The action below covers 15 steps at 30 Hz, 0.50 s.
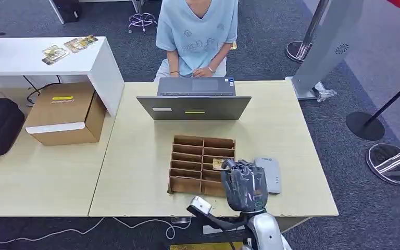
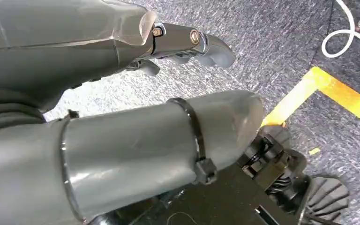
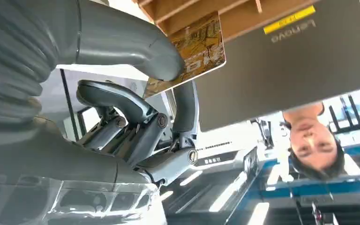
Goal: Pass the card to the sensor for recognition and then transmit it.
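From my remote station, the pale wooden surface point(image 1: 135, 156) spreads across the head view, a person point(image 1: 198, 31) seated at its far side behind an open laptop point(image 1: 194, 107). Nearer my robot stands the brown divided tray point(image 1: 187, 161), and just to its right lies the flat grey sensor point(image 1: 271, 174). My right robot hand point(image 1: 245, 185) hangs over the tray's right-hand compartments, just beside the sensor, with the card point(image 3: 192, 51) pinched between its thick thumb and darker fingers point(image 3: 122, 101); in the right wrist view the patterned, gold-toned card juts out past the thumb, clear of the tray. My left robot hand point(image 2: 187, 42) hangs low over grey carpet, holding nothing, its fingers partly curled in the left wrist view; I cannot tell whether they are closed or apart. I judge the card thin, light, stiff and slick, apt to pivot or slide in a pinch. The grip near one end looks sensible to me, leaving the free face to be presented flat to the sensor.
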Motion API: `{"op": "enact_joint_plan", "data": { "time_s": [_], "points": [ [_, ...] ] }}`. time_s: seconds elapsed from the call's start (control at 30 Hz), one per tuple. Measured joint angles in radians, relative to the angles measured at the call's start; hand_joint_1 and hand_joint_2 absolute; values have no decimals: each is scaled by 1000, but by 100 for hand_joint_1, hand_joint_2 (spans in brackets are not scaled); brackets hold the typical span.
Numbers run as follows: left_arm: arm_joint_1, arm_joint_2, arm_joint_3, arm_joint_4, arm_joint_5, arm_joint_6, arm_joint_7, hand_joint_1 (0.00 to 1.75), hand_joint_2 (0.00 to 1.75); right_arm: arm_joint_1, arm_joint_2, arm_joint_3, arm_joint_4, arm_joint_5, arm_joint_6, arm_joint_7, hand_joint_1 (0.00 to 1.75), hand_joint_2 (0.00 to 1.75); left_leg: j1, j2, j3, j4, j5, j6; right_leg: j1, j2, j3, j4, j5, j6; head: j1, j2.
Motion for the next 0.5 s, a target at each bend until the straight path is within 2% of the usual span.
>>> {"op": "enact_joint_plan", "data": {
  "time_s": [0.5],
  "points": [
    [6, 0, 21, 0, 51, 26, -18, 0, 0, -60, -3, 8, -14, -18, -74, -65, 175, 175, 0, 0, 0, 0, 0, 0, 0, 0, 0, 0, 0, 0, 0, 0]
  ]
}}
